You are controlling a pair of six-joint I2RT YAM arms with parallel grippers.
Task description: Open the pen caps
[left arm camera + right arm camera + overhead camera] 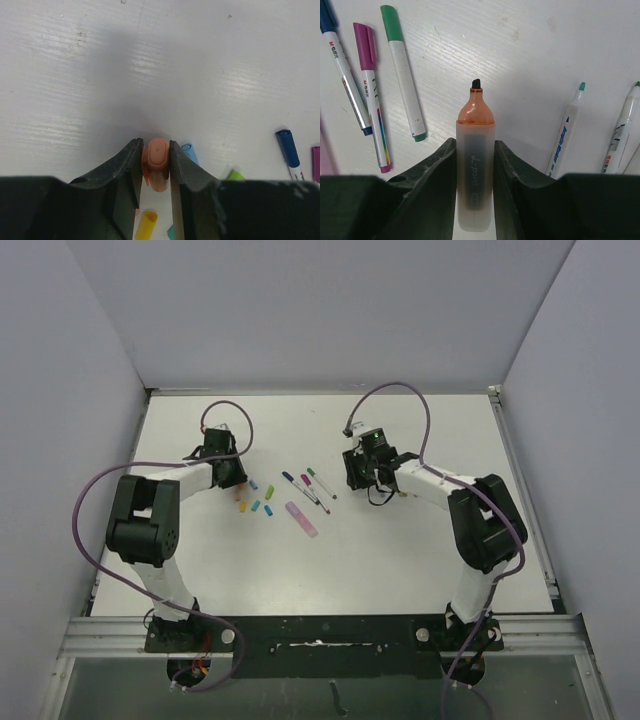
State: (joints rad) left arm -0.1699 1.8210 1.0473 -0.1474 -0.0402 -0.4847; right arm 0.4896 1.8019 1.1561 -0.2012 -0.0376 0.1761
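My left gripper (154,146) is shut on an orange pen cap (158,156), held just above the table. A blue cap (189,149), a green cap (234,175), a yellow cap (146,223) and a teal cap (171,233) lie loose beneath it. My right gripper (475,143) is shut on an uncapped orange highlighter (475,150) with its dark tip bare. Capped blue (342,65), magenta (370,90) and green (402,70) pens lie to its left. Two uncapped white pens (567,132) (622,130) lie to its right.
In the top view my left gripper (232,480) and right gripper (364,478) flank the pen cluster (310,486) and the loose caps (258,502). A pink highlighter (301,519) lies in front of them. The white table (420,560) is walled on three sides.
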